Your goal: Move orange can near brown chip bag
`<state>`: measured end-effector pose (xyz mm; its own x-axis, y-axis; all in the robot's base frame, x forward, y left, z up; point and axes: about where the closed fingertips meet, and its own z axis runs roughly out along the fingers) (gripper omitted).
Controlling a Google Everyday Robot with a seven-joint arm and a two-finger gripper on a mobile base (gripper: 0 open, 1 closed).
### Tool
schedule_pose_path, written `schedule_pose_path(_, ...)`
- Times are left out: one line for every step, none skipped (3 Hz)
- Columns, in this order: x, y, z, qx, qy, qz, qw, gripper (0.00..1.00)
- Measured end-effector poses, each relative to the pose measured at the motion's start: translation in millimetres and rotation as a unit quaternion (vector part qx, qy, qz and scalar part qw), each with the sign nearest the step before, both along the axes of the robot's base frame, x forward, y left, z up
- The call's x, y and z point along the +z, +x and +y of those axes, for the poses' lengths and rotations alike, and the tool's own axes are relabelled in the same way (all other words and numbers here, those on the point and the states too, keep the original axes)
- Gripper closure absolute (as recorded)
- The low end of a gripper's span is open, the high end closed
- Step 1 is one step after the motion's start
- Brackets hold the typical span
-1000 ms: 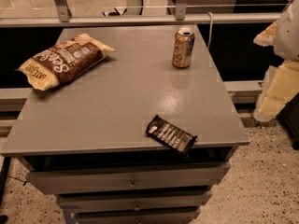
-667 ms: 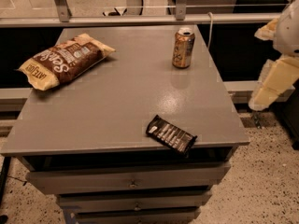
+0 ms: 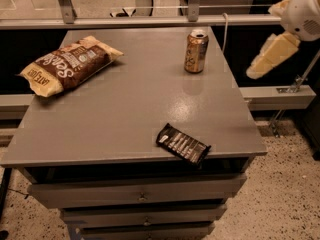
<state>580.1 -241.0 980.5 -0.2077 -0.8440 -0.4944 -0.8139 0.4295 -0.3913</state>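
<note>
The orange can (image 3: 196,51) stands upright at the far right of the grey cabinet top (image 3: 125,114), its silver top with the pull tab showing. The brown chip bag (image 3: 70,65), with yellow ends and white lettering, lies flat at the far left of the top, well apart from the can. My gripper (image 3: 272,55) hangs in the air off the right edge of the cabinet, to the right of the can and at about its height, touching nothing. The white arm (image 3: 305,14) enters from the upper right corner.
A small flat black snack-bar wrapper (image 3: 183,144) lies at the front edge, right of centre. Drawers (image 3: 140,196) run below the top. A metal rail (image 3: 150,20) with glass runs behind the cabinet. Speckled floor lies to the right.
My gripper has moved left, closer to the can. The can, the bag and the wrapper have not moved.
</note>
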Motion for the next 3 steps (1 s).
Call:
schedule_pose_path(-1.3, 51.7, 5.4, -0.011, 0.077, -0.018, 0.9969, 0.0)
schedule_pose_path(-18.0, 92.4, 19.8, -0.011, 0.167, -0.009, 0.9859, 0.0)
schedule_pose_path(-39.4, 121.2, 40.4, 0.002, 0.235, 0.005, 0.9721, 0.0)
